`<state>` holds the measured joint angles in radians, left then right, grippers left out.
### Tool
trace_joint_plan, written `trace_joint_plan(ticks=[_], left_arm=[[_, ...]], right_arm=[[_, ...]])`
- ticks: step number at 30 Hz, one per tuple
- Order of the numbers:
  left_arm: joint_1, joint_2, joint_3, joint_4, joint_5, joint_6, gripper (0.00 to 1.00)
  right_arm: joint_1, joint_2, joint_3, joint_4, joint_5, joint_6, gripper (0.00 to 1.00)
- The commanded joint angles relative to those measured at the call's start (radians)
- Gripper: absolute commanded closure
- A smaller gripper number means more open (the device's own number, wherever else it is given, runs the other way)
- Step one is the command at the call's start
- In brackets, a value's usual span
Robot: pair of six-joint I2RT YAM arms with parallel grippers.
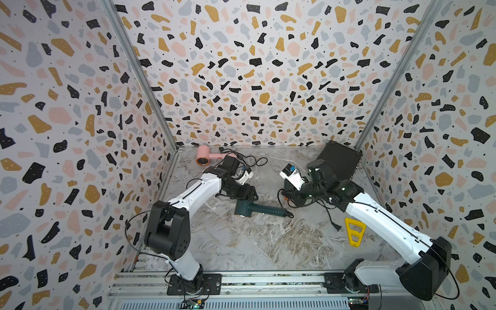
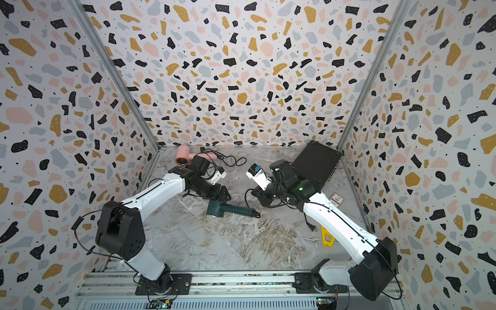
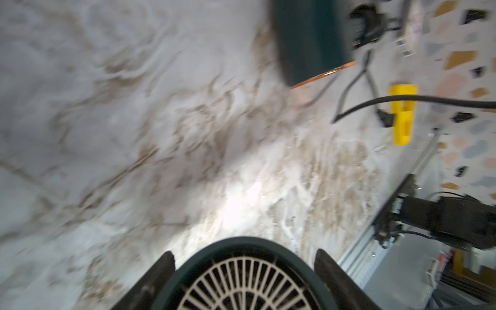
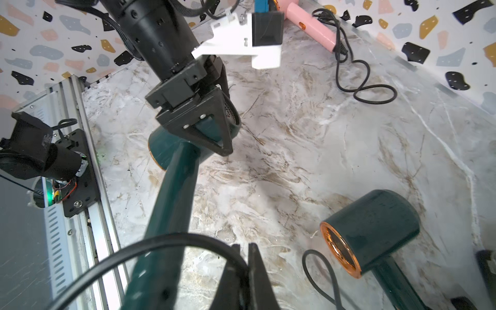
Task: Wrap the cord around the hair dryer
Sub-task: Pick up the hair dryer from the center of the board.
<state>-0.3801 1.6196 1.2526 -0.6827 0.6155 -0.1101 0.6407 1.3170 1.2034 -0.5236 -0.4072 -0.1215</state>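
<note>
Aluminium rail (image 1: 268, 280), marbled tabletop (image 1: 255, 241), terrazzo-print walls (image 1: 255, 67) on three sides

The green hair dryer (image 1: 257, 210) is held up above mid-table, handle toward three o'clock, the left gripper (image 1: 246, 198) on its head, its cord (image 1: 279, 199) curling up to the right gripper (image 1: 292, 198). A pink hair dryer (image 1: 208, 157) lies at its eleven o'clock, a yellow tool (image 1: 354, 232) at three.

White arms (image 1: 198, 192), black joints (image 1: 167, 230), thin black cables (image 1: 126, 225), perhaps one green light (image 2: 301, 188).

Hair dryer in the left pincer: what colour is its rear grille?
Off-white grille, best in the left wrist view.
</note>
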Motion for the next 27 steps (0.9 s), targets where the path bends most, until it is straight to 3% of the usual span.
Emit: trace_joint_plan(ticks=[1, 6, 9, 10, 14, 20, 24, 27], left_arm=[[-0.002, -0.087, -0.067, 0.24, 0.28, -0.113, 1.0], [-0.002, -0.182, -0.185, 0.574, 0.307, -0.349, 1.0], [-0.001, -0.212, -0.203, 0.61, 0.202, -0.421, 1.0], [-0.001, -0.217, -0.202, 0.598, 0.155, -0.433, 1.0], [-0.001, -0.237, -0.177, 0.54, 0.051, -0.438, 1.0], [-0.002, -0.295, -0.043, 0.308, -0.054, -0.368, 1.0], [-0.002, -0.305, 0.068, 0.172, -0.121, -0.341, 1.0], [-0.002, -0.305, 0.143, 0.108, -0.141, -0.335, 1.0]], right_arm=[[-0.004, 0.031, 0.028, 0.0, -0.065, -0.008, 1.0], [-0.033, 0.021, -0.018, 0.063, -0.094, 0.039, 1.0], [-0.059, -0.006, -0.059, 0.114, -0.142, 0.084, 0.96], [-0.065, -0.014, -0.076, 0.132, -0.151, 0.099, 0.92], [-0.092, -0.046, -0.117, 0.179, -0.18, 0.138, 0.55], [-0.224, -0.119, -0.196, 0.314, -0.285, 0.235, 0.16], [-0.351, -0.173, -0.266, 0.435, -0.308, 0.337, 0.07], [-0.419, -0.179, -0.272, 0.377, -0.245, 0.339, 0.08]])
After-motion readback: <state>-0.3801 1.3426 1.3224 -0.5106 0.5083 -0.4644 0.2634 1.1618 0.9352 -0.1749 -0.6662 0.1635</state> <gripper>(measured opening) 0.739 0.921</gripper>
